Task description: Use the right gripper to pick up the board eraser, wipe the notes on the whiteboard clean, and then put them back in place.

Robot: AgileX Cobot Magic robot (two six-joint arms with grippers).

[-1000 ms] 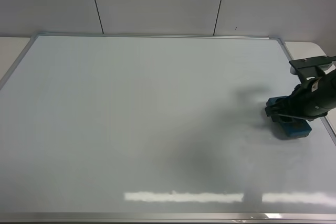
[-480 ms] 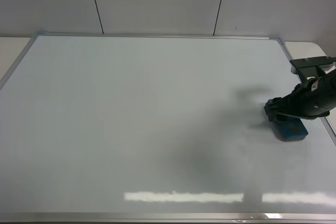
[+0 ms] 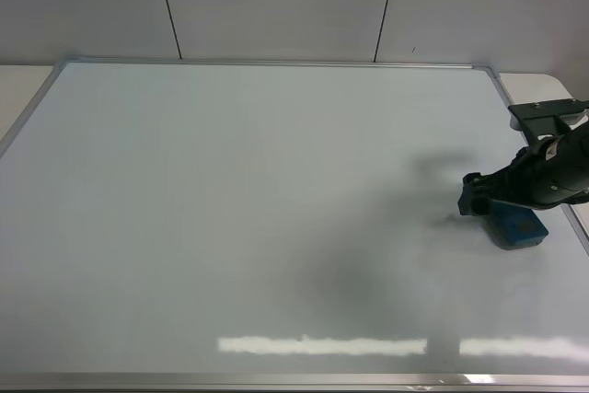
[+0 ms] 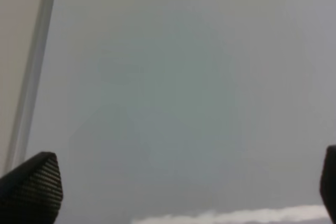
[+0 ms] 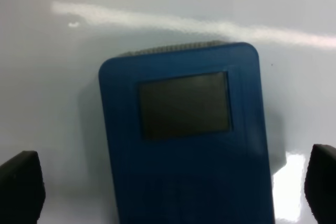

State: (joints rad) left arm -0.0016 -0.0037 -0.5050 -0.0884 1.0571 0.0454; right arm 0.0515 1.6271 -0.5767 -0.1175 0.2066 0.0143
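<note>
Right pincer (image 3: 482,205) now spread, letting go of board eraser (image 3: 517,225).

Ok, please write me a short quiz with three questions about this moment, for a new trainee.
1. True or false: red notes show on the whiteboard.
2. How do the right gripper fingers stand around the board eraser?
A. Clamped on it
B. Spread wide, clear of both sides
C. Far away from it
3. Fill in: the board eraser lies flat near the ____ edge of the whiteboard in the exterior high view.

Key:
1. False; the surface looks clean.
2. B; in the right wrist view each fingertip sits apart from the eraser.
3. Right.
</note>
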